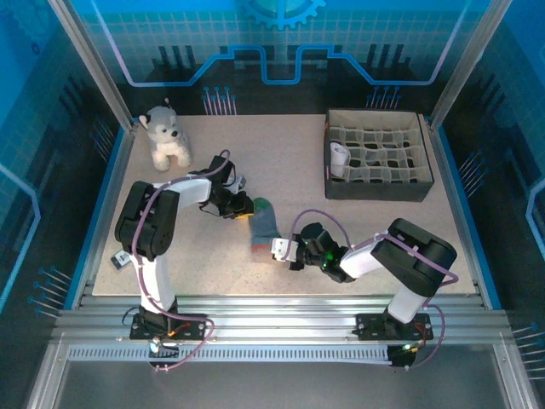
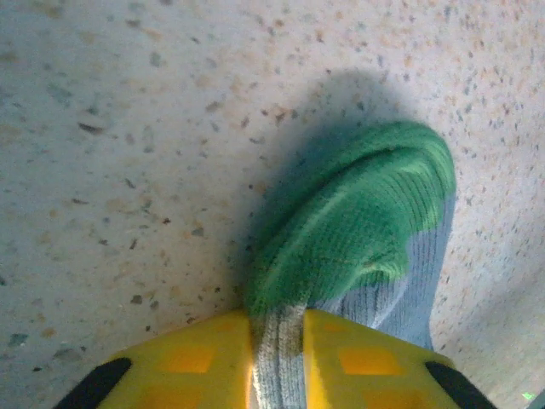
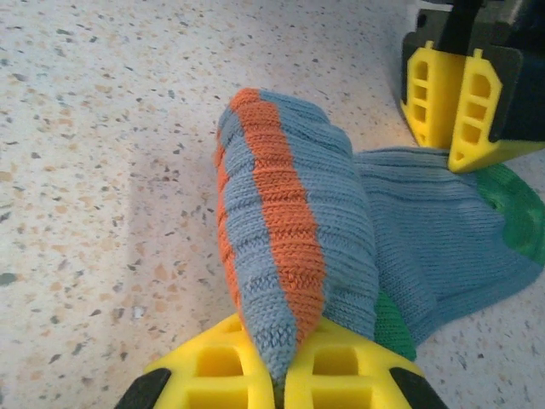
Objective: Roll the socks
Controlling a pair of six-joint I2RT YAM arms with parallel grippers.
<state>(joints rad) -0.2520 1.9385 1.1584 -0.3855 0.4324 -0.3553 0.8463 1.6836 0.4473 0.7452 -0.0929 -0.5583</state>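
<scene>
Beige speckled tabletop (image 1: 289, 162), set in a blue-lit enclosure with metal posts. One teal sock (image 1: 262, 223), lying between the two grippers: left gripper (image 1: 245, 208) closing just behind its green toe, right gripper (image 1: 274, 248) clamped on its folded orange-striped cuff. One plush dog (image 1: 166, 136), beyond the left gripper. One divided box (image 1: 379, 189), beyond the right gripper.

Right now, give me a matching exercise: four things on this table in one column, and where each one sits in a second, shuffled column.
1. plush dog
2. white roll
3. sock's green toe
4. sock's orange band

A. at the end pinched in the right jaws
B. far left of the table
C. just ahead of the left jaws
D. left compartment of the divider box

Pairs: 1-B, 2-D, 3-C, 4-A
</scene>
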